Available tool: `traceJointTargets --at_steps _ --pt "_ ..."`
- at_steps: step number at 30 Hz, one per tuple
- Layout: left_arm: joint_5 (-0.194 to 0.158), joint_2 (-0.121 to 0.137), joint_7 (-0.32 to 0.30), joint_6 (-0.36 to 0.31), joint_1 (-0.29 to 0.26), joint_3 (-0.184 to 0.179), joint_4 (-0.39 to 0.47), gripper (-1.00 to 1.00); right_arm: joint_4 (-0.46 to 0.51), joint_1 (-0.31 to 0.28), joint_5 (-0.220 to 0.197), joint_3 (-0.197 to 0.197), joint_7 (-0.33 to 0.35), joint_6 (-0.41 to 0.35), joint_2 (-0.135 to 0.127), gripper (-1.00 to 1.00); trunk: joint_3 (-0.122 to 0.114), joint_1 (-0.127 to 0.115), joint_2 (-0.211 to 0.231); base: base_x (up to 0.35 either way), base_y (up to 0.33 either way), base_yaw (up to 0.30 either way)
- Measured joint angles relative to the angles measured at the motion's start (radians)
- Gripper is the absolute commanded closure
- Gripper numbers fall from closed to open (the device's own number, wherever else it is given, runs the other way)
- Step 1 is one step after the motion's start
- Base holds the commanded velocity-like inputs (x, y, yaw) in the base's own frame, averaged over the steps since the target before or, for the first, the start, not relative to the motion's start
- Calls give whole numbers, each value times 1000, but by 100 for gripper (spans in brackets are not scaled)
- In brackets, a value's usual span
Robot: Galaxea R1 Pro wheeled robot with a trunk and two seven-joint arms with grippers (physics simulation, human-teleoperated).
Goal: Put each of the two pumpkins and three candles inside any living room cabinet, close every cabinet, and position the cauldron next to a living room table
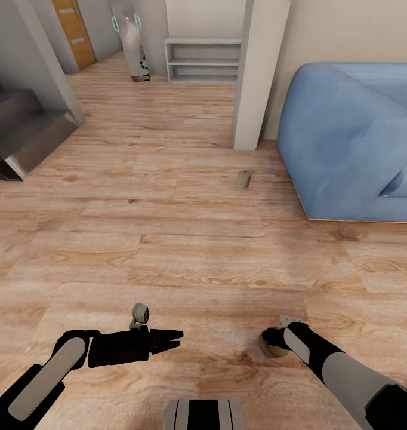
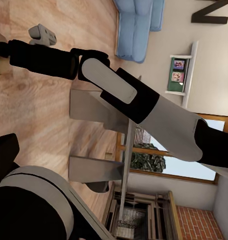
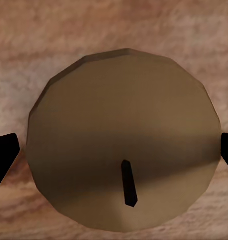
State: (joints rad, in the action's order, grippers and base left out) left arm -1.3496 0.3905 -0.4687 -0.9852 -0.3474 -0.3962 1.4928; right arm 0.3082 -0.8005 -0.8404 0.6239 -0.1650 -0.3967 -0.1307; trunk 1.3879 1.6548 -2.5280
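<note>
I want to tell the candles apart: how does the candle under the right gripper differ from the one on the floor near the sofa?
The near candle sits between the right gripper's open fingers; the far candle lies free near the blue sofa. The near one stands upright, wick up; the far one does too. Both are tan cylinders on the wood floor.

The head view looks down and forward over the wood floor (image 1: 167, 239) toward the sofa (image 1: 352, 149). The left wrist view faces sideways across the right arm (image 2: 129, 97) to that sofa. The right wrist view looks straight down, very close, onto a candle (image 3: 124, 140).
</note>
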Motion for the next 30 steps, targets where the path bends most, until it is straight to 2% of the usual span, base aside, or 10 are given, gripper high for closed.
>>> traceJointTargets --at_steps 3,8,14,24,25,30 --pt "0 0 0 0 0 0 0 -100 0 0 0 0 0 0 0 -100 0 0 0 0 0 0" --pt "2 0 0 0 0 1 0 -100 0 0 1 0 0 0 1 -100 19 2 -1 0 0 0" --pt "1 0 0 0 0 0 0 -100 0 0 14 0 0 0 4 -100 19 2 -1 0 0 0" --pt "2 0 0 0 0 1 0 -100 0 0 14 0 0 0 5 -100 19 2 -1 0 0 0" --pt "2 0 0 0 0 0 0 -100 0 0 14 0 0 0 5 100 19 2 -1 0 0 0" --pt "2 0 0 0 0 1 0 -100 0 0 14 0 0 0 5 100 19 2 -1 0 0 0"
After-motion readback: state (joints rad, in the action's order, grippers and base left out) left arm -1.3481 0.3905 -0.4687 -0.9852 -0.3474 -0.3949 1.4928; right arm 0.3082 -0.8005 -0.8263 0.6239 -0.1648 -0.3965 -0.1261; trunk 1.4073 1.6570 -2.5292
